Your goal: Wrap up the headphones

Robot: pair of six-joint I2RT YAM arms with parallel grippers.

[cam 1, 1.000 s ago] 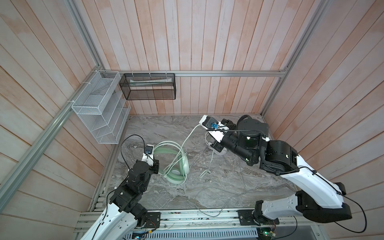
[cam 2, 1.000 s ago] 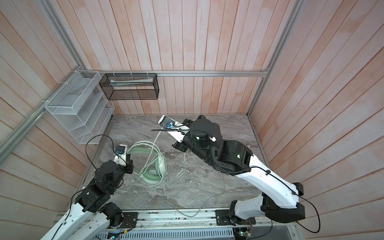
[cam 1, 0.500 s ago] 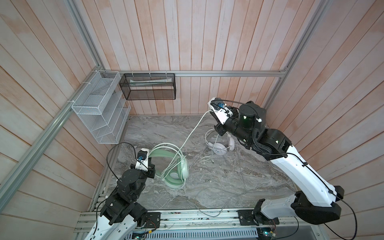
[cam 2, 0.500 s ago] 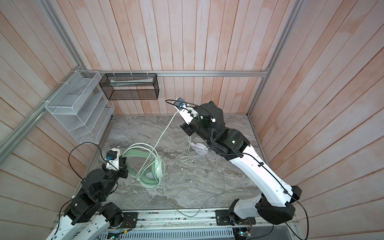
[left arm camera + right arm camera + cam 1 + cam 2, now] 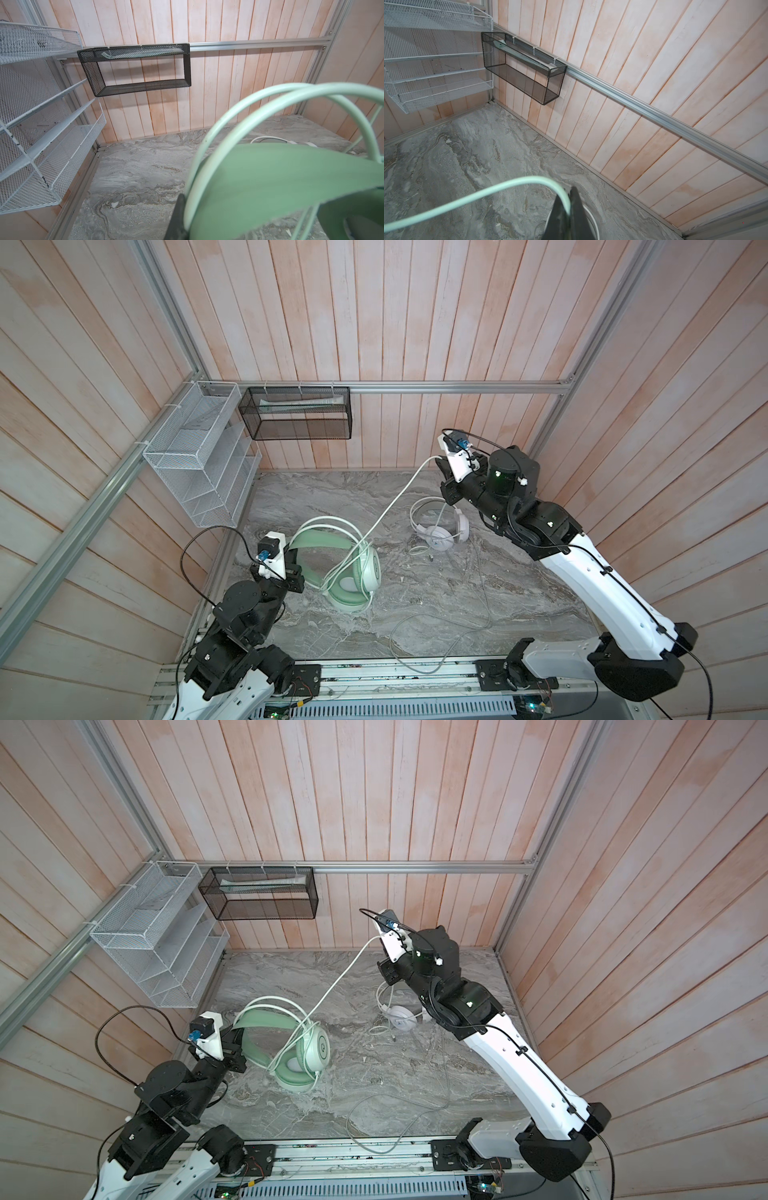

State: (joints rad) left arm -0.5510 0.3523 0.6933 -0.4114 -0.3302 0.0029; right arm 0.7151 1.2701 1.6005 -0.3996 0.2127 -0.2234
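- Two headsets sit on the marble table (image 5: 316,497), and neither looks wrapped yet; I judge the job to be at an early stage.
- Left of centre is the mint-green headset (image 5: 368,572), with its cups on the table and its band reaching toward the left arm. A few slack turns of cord loop about band and cup, so the winding looks started, not finished.
- Right of centre and farther back, the white headset (image 5: 440,537) lies flat. Neither arm touches it, so all of its wrapping is left to do.
- Its grey cord (image 5: 482,597) trails loose across the table to the near edge.
- From the green cup, the mint cord (image 5: 395,502) rises to the far right.
- At the near left, the left gripper (image 5: 293,564) is clamped on the green headband, probably steadying it.
- Raised over the far right, the right gripper (image 5: 569,204) is pinched tight on the mint cord.
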